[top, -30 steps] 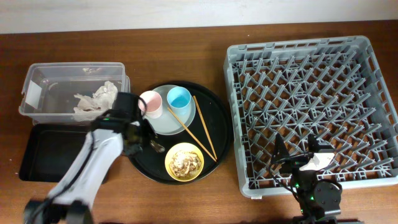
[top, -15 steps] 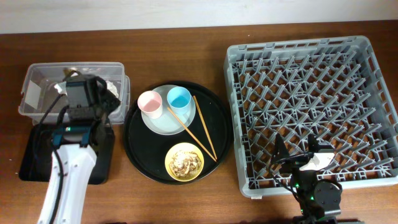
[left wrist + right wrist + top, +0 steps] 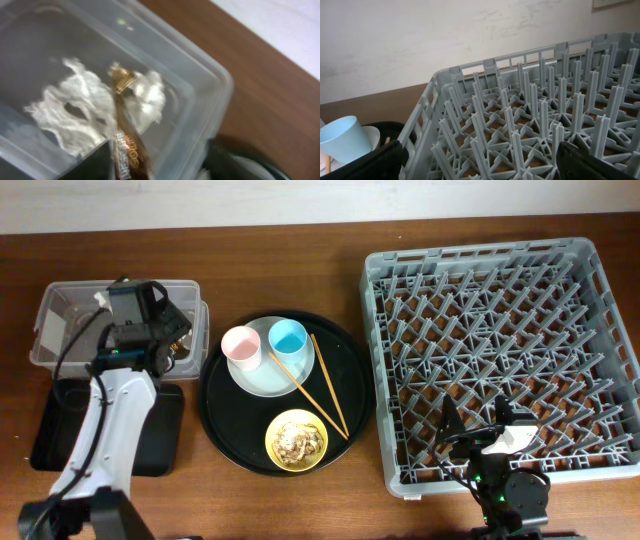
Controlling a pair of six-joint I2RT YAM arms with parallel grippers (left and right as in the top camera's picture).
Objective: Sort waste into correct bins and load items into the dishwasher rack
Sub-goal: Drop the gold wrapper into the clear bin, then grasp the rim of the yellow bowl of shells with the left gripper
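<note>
My left gripper point(image 3: 165, 338) hangs over the clear box point(image 3: 60, 288), half open, having just let go of the gold foil wrapper point(image 3: 123, 132). Crumpled white tissues point(image 3: 80, 110) lie in the box under it. The shallow black tray point(image 3: 50, 430) lies in front of the box. The pink cup point(image 3: 242, 346) and blue cup point(image 3: 288, 338) stand on the grey-white plate point(image 3: 265, 380). The chopsticks point(image 3: 325, 385) lie beside them. The yellow bowl point(image 3: 296, 438) holds beige food scraps. My right gripper point(image 3: 478, 425) is open and empty over the front edge of the grey rack point(image 3: 500, 330).
The cups, plate, bowl and chopsticks all sit on a large round black tray point(image 3: 345, 360) between the bins and the rack. The right wrist view shows the rack's pegs point(image 3: 530, 110) and the blue cup point(image 3: 342, 137) at far left.
My left gripper has gone from the round tray near the bowl up and left to above the clear box, and has let go of the gold wrapper. The right arm has not moved.
</note>
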